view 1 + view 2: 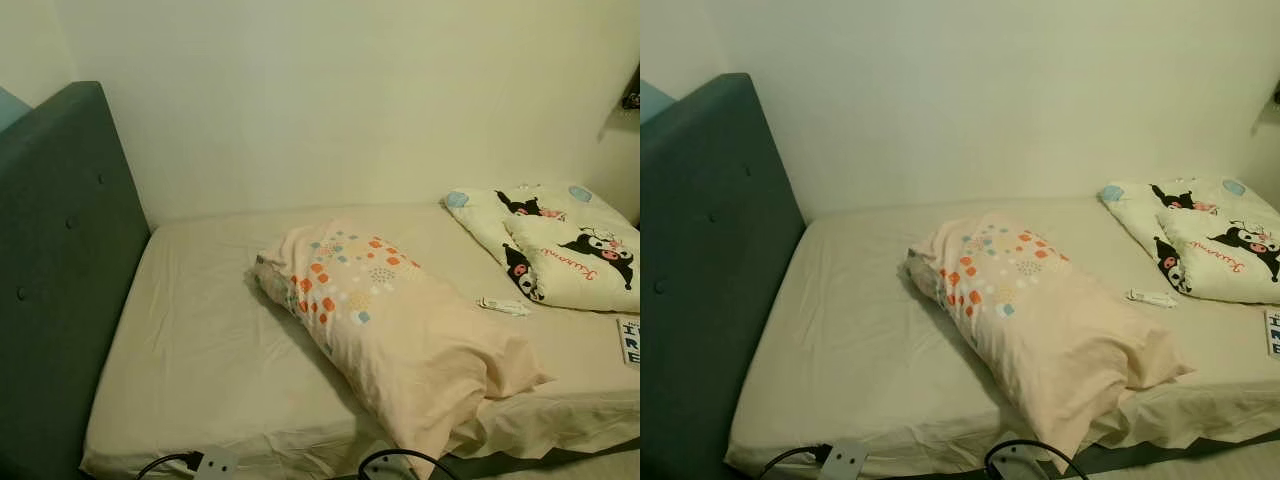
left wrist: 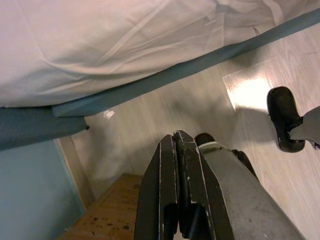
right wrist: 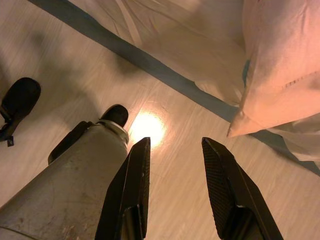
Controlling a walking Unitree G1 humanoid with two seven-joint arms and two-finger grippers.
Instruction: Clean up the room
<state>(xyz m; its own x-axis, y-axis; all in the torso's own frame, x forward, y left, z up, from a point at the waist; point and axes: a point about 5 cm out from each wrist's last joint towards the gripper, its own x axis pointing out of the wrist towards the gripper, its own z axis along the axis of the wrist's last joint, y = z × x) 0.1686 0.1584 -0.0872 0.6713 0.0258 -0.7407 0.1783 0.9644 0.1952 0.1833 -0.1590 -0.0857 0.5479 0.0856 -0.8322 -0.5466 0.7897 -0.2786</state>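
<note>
1. A peach pillow (image 1: 385, 320) lay slantwise across the middle of the bed (image 1: 200, 350), its lower end hanging over the near edge.
2. The stretch of sheet between the pillow and the teal headboard (image 1: 55, 270) on the left was bare.
3. A folded cartoon-print quilt (image 1: 560, 245) lay at the bed's far right, by the wall (image 1: 350, 100); a small white tube (image 1: 503, 306) lay just beside it, apart from the pillow.
4. White parts of the robot's own arms, with black cables, showed in front of the bed's near edge.
5. The left gripper (image 2: 176, 150) hung over the pale wood floor (image 2: 200, 100) beside the bed, fingers pressed together.
6. The right gripper (image 3: 175, 165) hung over the floor below the pillow's overhanging corner, fingers spread, holding nothing.
</note>
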